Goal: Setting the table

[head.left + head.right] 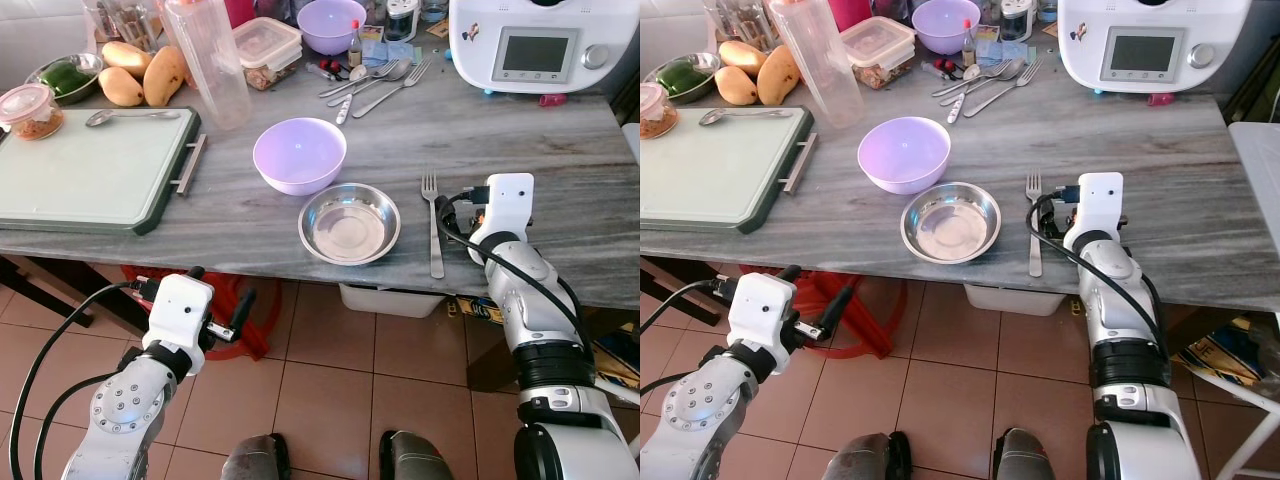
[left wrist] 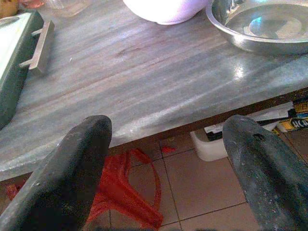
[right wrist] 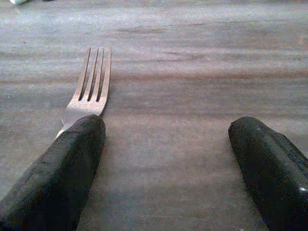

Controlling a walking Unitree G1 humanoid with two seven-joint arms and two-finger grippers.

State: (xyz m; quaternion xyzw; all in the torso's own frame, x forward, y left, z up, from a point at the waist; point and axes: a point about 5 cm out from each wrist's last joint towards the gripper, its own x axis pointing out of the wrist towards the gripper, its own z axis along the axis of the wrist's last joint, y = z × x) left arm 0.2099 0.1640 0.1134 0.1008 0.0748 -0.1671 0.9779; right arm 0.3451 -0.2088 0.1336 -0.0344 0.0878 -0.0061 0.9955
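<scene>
On the grey wooden table (image 1: 560,150), taking the steel bowl (image 1: 349,222) near the front edge as the landmark, things run as follows. Far to its left lies a pale green tray (image 1: 90,170) with a metal handle, a spoon (image 1: 128,116) resting along its far edge. Beyond the tray sit mangoes (image 1: 140,75), a small bowl of green peppers (image 1: 66,75) and a lidded container of food (image 1: 30,110). A tall clear plastic jug (image 1: 212,60) stands behind and left of the steel bowl. Below the table edge and left of the bowl, over the tiled floor, hangs the left gripper (image 2: 166,159), its fingers spread wide with nothing between them. A lilac bowl (image 1: 299,155) touches the steel bowl's far-left rim. Further back stand a second lilac bowl (image 1: 331,24), a lidded box (image 1: 266,45) and a loose cluster of cutlery (image 1: 375,82). Just right of the steel bowl lies a fork (image 1: 433,222), tines pointing away from the robot. Right of the fork, the right gripper (image 3: 166,159) rests low over the tabletop, jaws wide and empty, its left finger (image 3: 62,168) just right of the fork's handle. A white kitchen appliance (image 1: 535,45) with a screen stands at the back right.
</scene>
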